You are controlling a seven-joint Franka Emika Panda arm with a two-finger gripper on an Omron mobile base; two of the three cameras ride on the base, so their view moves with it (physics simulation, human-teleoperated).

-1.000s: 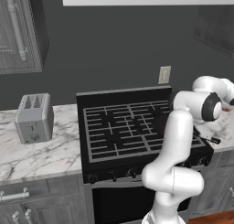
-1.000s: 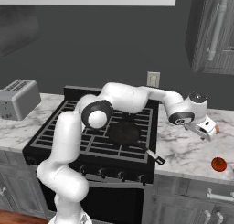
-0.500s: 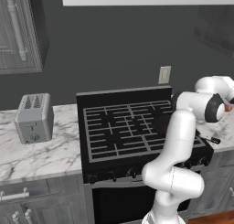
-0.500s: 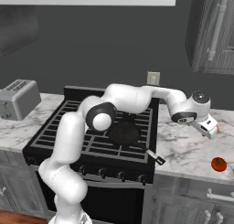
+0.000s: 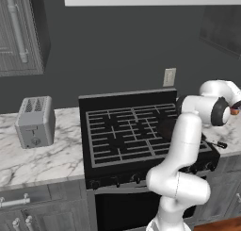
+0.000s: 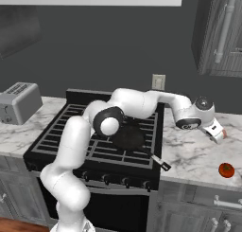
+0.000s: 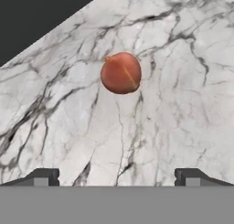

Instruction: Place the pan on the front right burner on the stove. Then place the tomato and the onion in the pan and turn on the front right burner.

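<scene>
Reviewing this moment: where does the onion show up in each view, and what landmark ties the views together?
Left base view: the onion is an orange sliver at the far right edge, about mid-height.
Right base view: a small orange spot at the right, farther back on the counter than the tomato.
Hand view: upper centre, lying on marble.
Shared landmark: the white marble counter right of the stove.

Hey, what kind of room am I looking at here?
A home kitchen, rendered rather than real: a black gas stove set between marble counters, a toaster on the left, and dark cabinets above.
</scene>
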